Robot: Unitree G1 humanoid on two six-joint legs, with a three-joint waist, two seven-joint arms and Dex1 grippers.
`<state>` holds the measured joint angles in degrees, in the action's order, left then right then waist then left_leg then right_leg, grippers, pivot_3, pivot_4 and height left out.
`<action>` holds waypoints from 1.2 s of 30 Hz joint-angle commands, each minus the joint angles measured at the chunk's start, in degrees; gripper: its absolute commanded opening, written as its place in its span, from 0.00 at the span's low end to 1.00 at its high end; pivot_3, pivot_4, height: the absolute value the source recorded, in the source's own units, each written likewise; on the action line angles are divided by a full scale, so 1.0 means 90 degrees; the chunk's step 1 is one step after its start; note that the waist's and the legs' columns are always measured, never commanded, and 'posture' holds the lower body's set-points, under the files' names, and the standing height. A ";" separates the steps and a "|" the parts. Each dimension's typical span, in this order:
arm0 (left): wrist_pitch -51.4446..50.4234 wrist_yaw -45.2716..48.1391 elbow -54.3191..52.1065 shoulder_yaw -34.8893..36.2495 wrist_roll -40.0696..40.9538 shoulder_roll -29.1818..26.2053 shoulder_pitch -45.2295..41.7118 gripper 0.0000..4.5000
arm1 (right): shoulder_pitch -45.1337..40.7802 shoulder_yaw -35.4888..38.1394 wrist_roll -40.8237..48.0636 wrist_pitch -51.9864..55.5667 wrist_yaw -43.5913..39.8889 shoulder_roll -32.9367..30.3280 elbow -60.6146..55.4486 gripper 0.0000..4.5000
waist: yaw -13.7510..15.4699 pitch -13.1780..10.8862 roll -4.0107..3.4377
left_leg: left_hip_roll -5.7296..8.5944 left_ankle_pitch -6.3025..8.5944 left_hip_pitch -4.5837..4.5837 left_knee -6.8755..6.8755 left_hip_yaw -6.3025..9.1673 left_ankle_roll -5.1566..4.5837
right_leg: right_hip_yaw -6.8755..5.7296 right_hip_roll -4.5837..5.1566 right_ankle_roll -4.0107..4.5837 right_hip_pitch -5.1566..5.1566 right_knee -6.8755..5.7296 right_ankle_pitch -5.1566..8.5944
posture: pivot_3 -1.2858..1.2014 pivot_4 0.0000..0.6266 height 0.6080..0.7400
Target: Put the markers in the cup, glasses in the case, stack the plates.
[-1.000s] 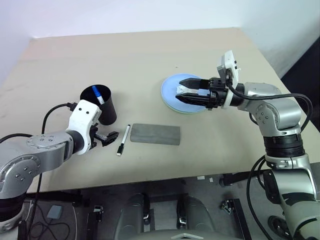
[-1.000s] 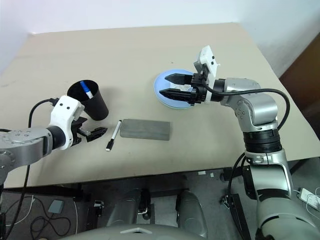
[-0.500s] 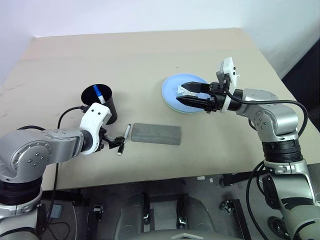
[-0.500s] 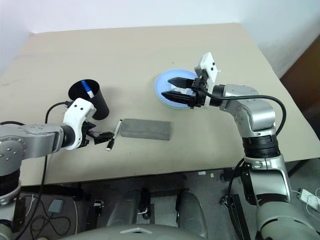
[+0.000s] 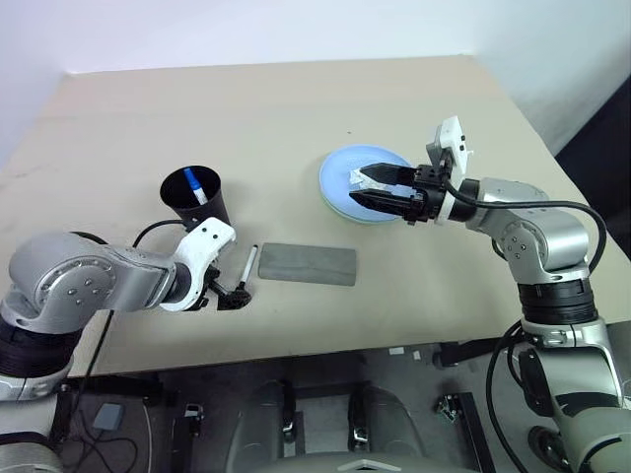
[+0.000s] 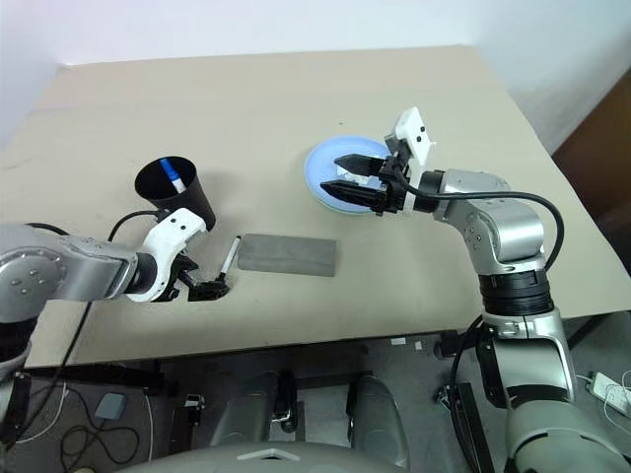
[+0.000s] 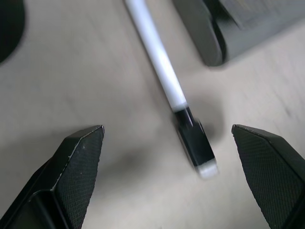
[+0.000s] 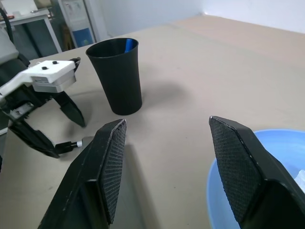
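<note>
Black-capped marker (image 7: 169, 90) lies flat between cup (image 5: 198, 202) and case (image 5: 306, 264).

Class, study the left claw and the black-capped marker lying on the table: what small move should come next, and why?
Probably lower the left claw a little and close it on the black-capped marker. The claw is open, its fingers stand either side of the marker's capped end, and the marker lies on the table beside the grey case, not yet in the black cup.

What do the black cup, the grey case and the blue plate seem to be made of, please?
The cup looks like plastic: smooth thin walls with a dull, even sheen. The case appears covered in matte, fabric-like material, since it shows no shine; what lies under the surface cannot be told. The blue plate seems to be plastic too, with a smooth, uniformly pale, slightly glossy surface.
</note>
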<state>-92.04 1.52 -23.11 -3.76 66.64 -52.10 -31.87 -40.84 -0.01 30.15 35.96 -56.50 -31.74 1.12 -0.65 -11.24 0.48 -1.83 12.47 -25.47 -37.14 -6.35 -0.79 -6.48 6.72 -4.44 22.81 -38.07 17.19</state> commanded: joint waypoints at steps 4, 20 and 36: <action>-0.0051 -0.0287 0.0277 -0.0320 0.0471 -0.0181 -0.0135 1.00 | -0.0014 0.0149 -0.0015 -0.0177 0.0086 0.0001 -0.0088 0.65 | 0.0000 0.0000 0.0000 | -0.0001 -0.0005 0.0003 0.0000 0.0001 -0.0008 | 0.0000 0.0000 0.0000 -0.0002 -0.0001 0.0000 | 0.52 0.24 0.84; -0.0051 -0.1266 0.0516 -0.0439 0.1263 -0.0276 -0.0313 0.44 | -0.0071 0.0092 -0.0161 -0.0249 0.0140 -0.0043 0.0099 0.66 | -0.0002 0.0000 0.0000 | -0.0001 -0.0008 0.0006 0.0000 0.0002 -0.0009 | 0.0000 0.0000 0.0000 -0.0005 -0.0002 0.0000 | 0.52 0.24 0.84; 0.0041 -0.0071 -0.0262 0.0469 0.1106 -0.1007 -0.0073 0.06 | -0.0388 0.0063 -0.0296 -0.0391 -0.0113 -0.0011 0.0534 0.66 | -0.0005 -0.0002 0.0002 | 0.0000 -0.0009 0.0003 0.0000 0.0001 -0.0008 | -0.0001 -0.0002 0.0000 -0.0002 -0.0002 0.0000 | 0.52 0.24 0.84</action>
<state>-91.98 -0.51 -23.92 -2.12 77.63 -60.02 -32.29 -42.61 -0.44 27.22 33.73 -56.98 -31.67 6.51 -0.70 -11.26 0.50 -1.83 12.39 -25.45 -37.15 -6.34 -0.86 -6.49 6.70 -4.44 22.79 -38.09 17.19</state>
